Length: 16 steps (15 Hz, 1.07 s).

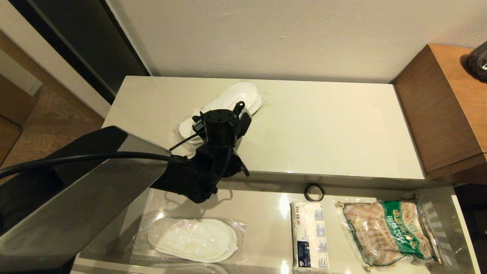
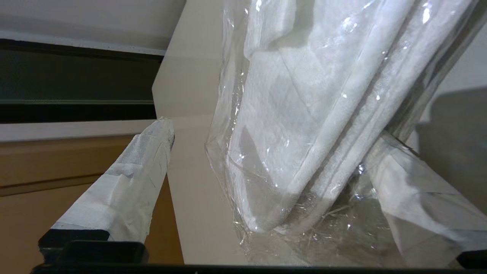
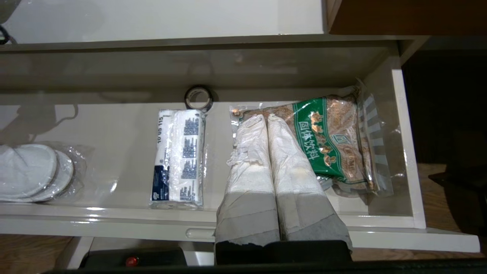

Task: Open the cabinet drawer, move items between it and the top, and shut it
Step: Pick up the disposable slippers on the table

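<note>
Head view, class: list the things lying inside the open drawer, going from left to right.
Wrapped slippers → tissue pack → small black ring → green-labelled snack bag. The small black ring sits inside the drawer behind the tissue pack, so it is included.

The left arm [image 1: 76,182] has a broad, glossy silver-grey shell giving way to matte black joints and a round black wrist housing, with black cables looped along it. The left gripper [image 2: 262,160] has fingers [image 2: 125,182] wrapped in creased white tape over black bases. The right gripper [image 3: 266,125] has fingers [image 3: 251,160] bound in the same white tape, greyer toward their black mount, left of which a separate black object carries a small red dot.
</note>
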Tool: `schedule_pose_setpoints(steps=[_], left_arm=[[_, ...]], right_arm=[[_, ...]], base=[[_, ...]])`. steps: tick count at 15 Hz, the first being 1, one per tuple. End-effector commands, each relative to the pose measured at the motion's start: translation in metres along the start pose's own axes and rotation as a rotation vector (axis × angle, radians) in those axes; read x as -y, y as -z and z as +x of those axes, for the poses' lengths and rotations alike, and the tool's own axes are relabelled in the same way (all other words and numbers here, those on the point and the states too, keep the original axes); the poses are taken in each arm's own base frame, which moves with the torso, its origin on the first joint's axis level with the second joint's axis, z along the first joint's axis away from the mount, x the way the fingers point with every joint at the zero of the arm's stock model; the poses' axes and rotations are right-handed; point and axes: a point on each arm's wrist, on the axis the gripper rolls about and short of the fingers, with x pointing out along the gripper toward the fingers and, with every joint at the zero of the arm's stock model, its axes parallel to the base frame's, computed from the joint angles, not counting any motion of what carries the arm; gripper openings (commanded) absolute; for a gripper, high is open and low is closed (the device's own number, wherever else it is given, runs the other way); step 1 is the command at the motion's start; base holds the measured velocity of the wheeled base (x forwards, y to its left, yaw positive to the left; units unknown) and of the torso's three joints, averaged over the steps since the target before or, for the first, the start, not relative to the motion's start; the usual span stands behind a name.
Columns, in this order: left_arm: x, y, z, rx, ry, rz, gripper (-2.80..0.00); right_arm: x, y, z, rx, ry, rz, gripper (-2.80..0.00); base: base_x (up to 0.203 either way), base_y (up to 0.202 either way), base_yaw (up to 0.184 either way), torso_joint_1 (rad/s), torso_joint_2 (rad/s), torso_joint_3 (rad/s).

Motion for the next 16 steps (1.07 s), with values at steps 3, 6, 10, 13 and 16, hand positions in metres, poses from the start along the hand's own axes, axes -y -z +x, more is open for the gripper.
schedule_pose_setpoints(steps=[3, 6, 10, 13, 16], left_arm=[[0.007, 0.004, 0.002, -0.006, 0.008, 0.022, -2.8], [0.005, 0.005, 0.003, 0.024, -0.004, 0.0, -2.8], [0.002, 0.006, 0.005, 0.024, -0.014, -0.014, -2.8], [-0.011, 0.003, 0.001, 0.044, -0.036, -0.057, -2.8], [-0.047, -0.004, -0.013, 0.078, -0.068, -0.122, -2.8]], right_arm=[[0.0, 0.001, 0.0, -0.002, 0.0, 0.0, -2.8], [0.0, 0.0, 0.0, -0.001, 0.0, 0.0, -2.8], [0.0, 0.001, 0.0, -0.002, 0.0, 0.0, -2.8], [0.0, 0.001, 0.0, -0.002, 0.0, 0.0, -2.8], [0.0, 0.001, 0.0, -0.002, 0.0, 0.0, -2.8]], base=[[0.0, 0.0, 0.0, 0.0, 0.0, 0.0], [0.0, 0.0, 0.0, 0.0, 0.0, 0.0], [0.0, 0.0, 0.0, 0.0, 0.0, 0.0], [0.0, 0.0, 0.0, 0.0, 0.0, 0.0], [0.0, 0.0, 0.0, 0.0, 0.0, 0.0]])
